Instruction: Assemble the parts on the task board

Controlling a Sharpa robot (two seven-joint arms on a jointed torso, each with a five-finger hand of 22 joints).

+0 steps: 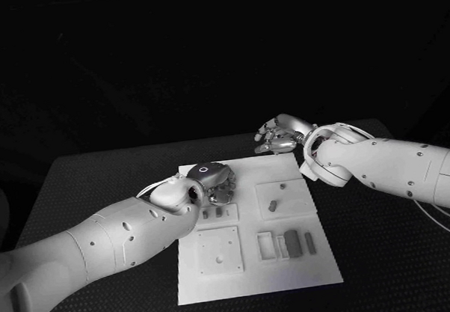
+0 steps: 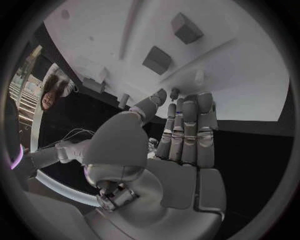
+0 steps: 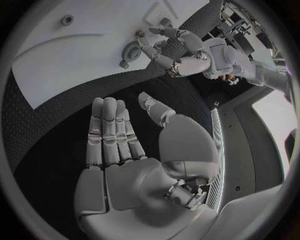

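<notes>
Head view: task board [image 1: 302,272] holds parts [image 1: 294,243].

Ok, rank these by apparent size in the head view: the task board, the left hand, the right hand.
1. task board, clearly largest.
2. and 3. left hand and right hand look about alike; both are partly hidden by their own arms, so I won't rank them.

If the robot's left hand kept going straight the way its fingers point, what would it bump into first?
Probably the task board. In the left wrist view the left hand is open with fingers aimed at the white plate, near a small dark part. Depth is hard to judge.
</notes>
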